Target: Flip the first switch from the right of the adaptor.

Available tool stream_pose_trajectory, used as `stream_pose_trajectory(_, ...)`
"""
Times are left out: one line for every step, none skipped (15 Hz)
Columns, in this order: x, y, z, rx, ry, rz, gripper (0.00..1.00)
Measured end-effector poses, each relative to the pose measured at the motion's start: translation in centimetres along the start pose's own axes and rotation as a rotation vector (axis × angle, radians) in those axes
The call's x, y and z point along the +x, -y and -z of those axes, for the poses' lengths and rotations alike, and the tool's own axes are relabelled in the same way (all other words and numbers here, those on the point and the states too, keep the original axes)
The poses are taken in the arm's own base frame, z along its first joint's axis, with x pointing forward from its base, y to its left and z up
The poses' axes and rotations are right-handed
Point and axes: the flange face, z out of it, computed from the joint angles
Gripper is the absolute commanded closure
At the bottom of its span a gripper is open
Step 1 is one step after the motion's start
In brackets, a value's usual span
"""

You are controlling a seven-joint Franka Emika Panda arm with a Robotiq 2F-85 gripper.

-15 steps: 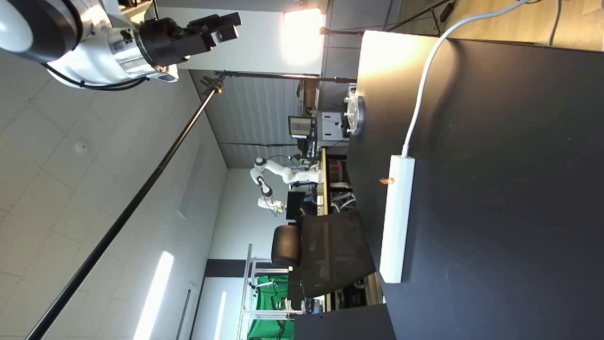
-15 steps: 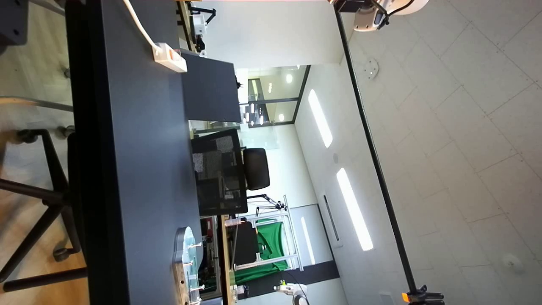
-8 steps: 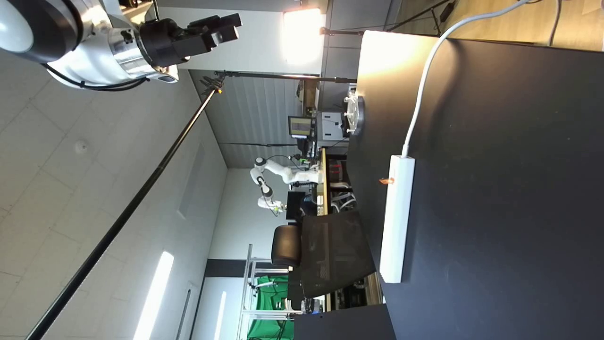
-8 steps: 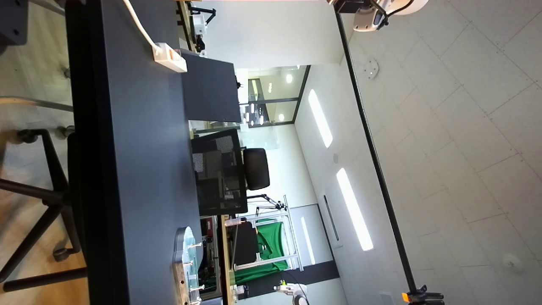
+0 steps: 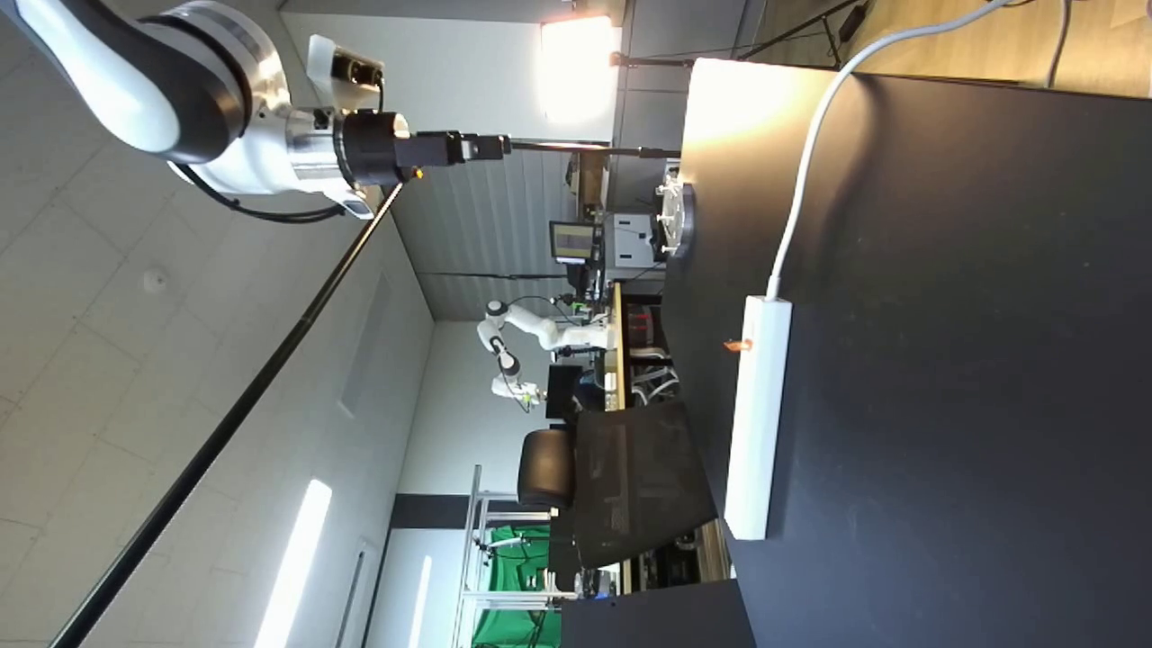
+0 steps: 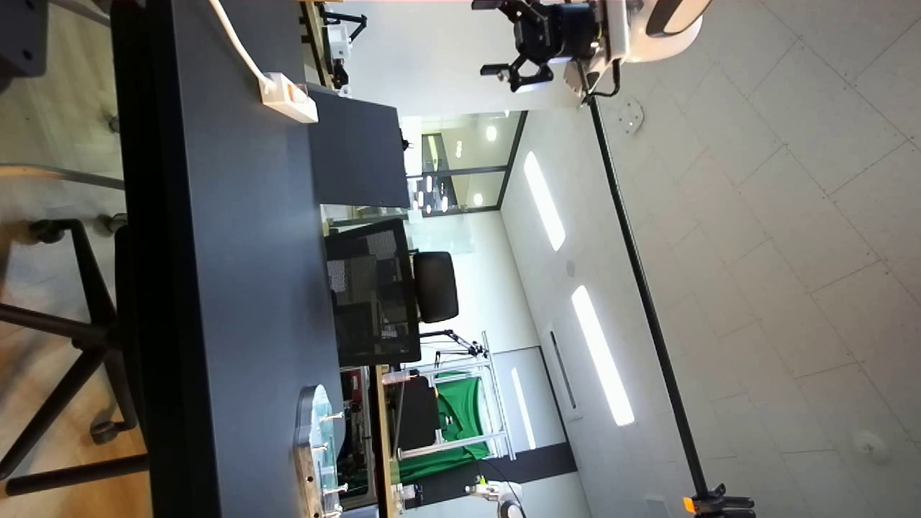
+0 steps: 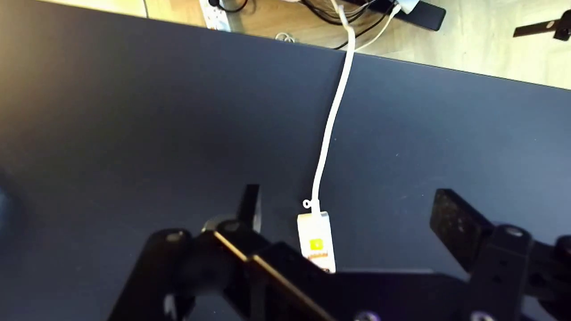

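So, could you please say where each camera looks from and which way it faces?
Wrist view: mounted behind the tool, which shows at bottom; faces down at table, cord and adaptor.
In an exterior view: from above table level, picture sideways, facing across the adaptor; arm and tool show.
In an exterior view: from outside the table edge, also sideways, facing across toward a chair; arm and tool show.
Both exterior views share adaptor, cord and green cloth.

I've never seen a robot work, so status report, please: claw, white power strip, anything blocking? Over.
Gripper open, holding nothing. White power strip on dark tabletop, untouched. Gripper blocks part of strip in wrist view.
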Motion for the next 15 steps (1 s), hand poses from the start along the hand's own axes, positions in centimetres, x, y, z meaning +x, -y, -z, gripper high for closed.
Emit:
stream_pose_trajectory(1.1, -0.5, -1.0, 0.0, -0.005, 0.062, 0.29)
stream_pose_trajectory(2.1, -0.9, -2.0, -0.002, -0.004, 0.123, 0.35)
stream_pose_trajectory(3.4, -1.1, -3.0, -0.004, 0.002, 0.183, 0.44)
stream_pose_trajectory(4.6, -1.3, -3.9, -0.006, 0.009, 0.236, 0.51)
stream_pose_trajectory(5.9, -1.4, -4.7, -0.006, 0.017, 0.278, 0.59)
stream_pose_trajectory(7.1, -1.5, -5.4, -0.004, 0.023, 0.311, 0.66)
stream_pose_trajectory(8.3, -1.6, -5.9, -0.002, 0.028, 0.337, 0.72)
stream_pose_trajectory(9.4, -1.5, -6.3, -0.003, 0.032, 0.357, 0.79)
stream_pose_trajectory(10.6, -1.5, -6.5, -0.003, 0.031, 0.364, 0.85)
stream_pose_trajectory(11.6, -1.4, -6.6, 0.003, 0.023, 0.36, 0.92)
stream_pose_trajectory(12.5, -1.5, -6.4, 0.013, 0.009, 0.341, 0.99)
stream_pose_trajectory(13.3, -1.5, -6.2, 0.03, -0.009, 0.311, 1.0)
stream_pose_trajectory(13.9, -1.7, -6.0, 0.046, -0.025, 0.283, 1.0)
stream_pose_trajectory(14.4, -1.8, -5.8, 0.062, -0.037, 0.259, 0.95)
stream_pose_trajectory(14.7, -2.0, -5.6, 0.07, -0.042, 0.23, 0.99)
